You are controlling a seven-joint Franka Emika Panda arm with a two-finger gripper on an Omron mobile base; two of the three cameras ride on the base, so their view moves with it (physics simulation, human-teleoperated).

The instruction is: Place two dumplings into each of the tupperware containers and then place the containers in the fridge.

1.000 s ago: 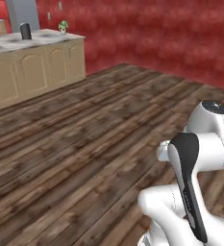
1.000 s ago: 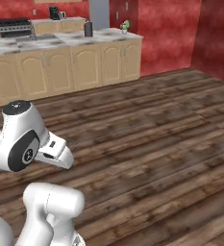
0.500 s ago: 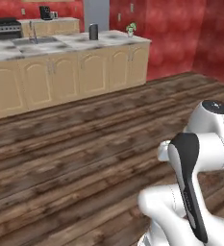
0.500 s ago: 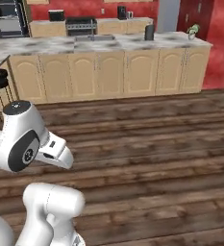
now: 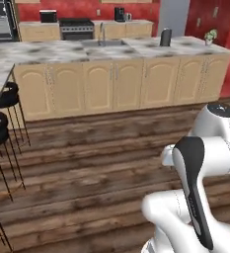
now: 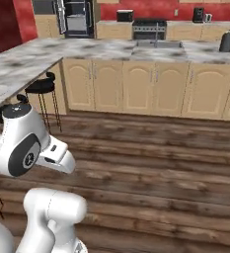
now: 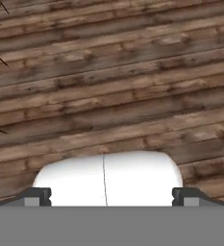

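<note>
Overhead: nothing but kitchen, largest first.
Floor (image 7: 113, 86): dark wood planks under the hand.
Tabletop (image 5: 111, 49): grey marble on tan cabinets.
Fridge (image 6: 77, 20): dark, far back left, beyond the tabletop.
Stools (image 5: 3, 128): black, at left.
Gripper (image 7: 111, 196): fingertips (image 7: 36, 196) wide apart, empty, above the floor.

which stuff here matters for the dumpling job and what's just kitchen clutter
For the job:
- hand, open, holding nothing, over the wood floor

Just about:
- marble counter
- bar stools
- stove
- sink
- dark canister
- small potted plant
</note>
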